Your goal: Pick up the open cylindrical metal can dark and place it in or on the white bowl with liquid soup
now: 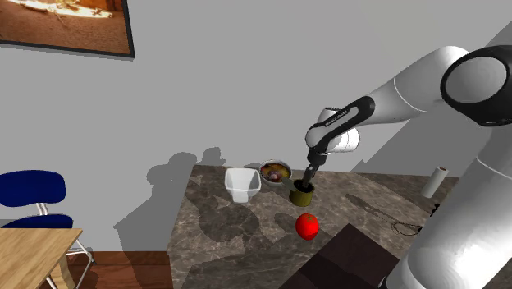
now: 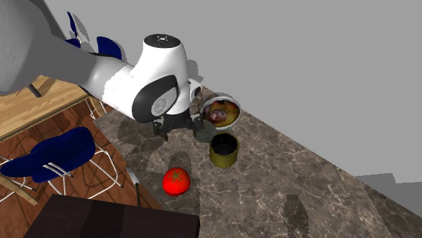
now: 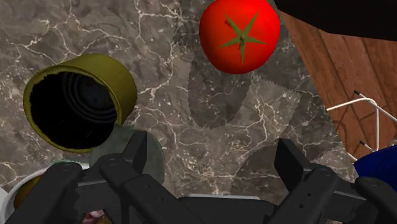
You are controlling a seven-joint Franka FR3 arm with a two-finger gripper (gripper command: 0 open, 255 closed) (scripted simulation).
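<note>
Gripper (image 3: pixel 211 147) open: the two black fingers stand apart with only bare marble tabletop (image 3: pixel 191 76) between them. The dark open can (image 3: pixel 79 102) stands upright just outside one finger rather than between the two; contact cannot be told. The white soup bowl (image 2: pixel 222 112) is close by the gripper on the same side as the can. The red tomato (image 3: pixel 240 35) lies on the opposite side, apart. Risks, as judged: closing now would catch nothing. Descending without a sideways correction could land a finger on the can rim and tip or shove it. An overdone correction could knock the can against the bowl and slop the soup. A grip on the thin wall may slip.
</note>
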